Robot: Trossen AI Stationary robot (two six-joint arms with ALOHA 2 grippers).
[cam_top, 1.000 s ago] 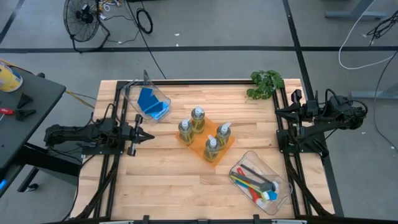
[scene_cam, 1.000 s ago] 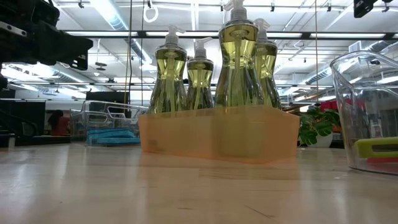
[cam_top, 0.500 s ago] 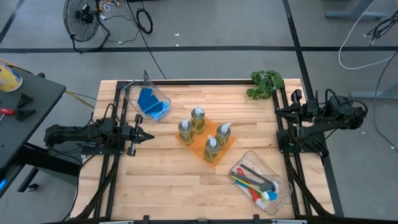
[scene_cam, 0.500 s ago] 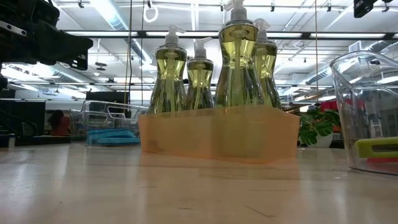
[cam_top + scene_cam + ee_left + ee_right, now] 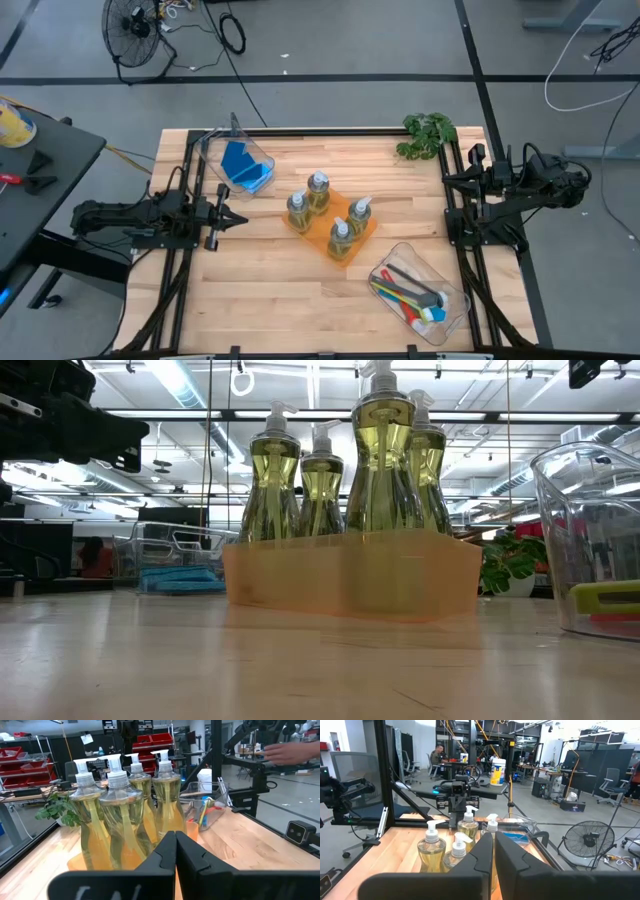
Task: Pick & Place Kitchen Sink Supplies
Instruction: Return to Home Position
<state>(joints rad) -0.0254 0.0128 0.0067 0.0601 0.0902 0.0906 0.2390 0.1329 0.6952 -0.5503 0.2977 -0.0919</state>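
The sorting looks finished. The four clear pump bottles of yellowish soap (image 5: 330, 222) stand upright in the shallow orange tray (image 5: 350, 575) at the table's middle. The blue rectangular sponges (image 5: 243, 166) lie in the clear plastic bin (image 5: 212, 158) at far left, and the slim long-handled brushes (image 5: 405, 291) lie in the second clear bin (image 5: 405, 252) at near right. The brushes lie flat together, their long axes running from far left to near right, heads seemingly toward the near-right end. Nothing loose shows on the wooden table (image 5: 260, 290), so only parking the arms appears left. The left gripper (image 5: 175, 845) hangs at the left edge and the right gripper (image 5: 493, 845) at the right edge, each with fingers pressed together on nothing.
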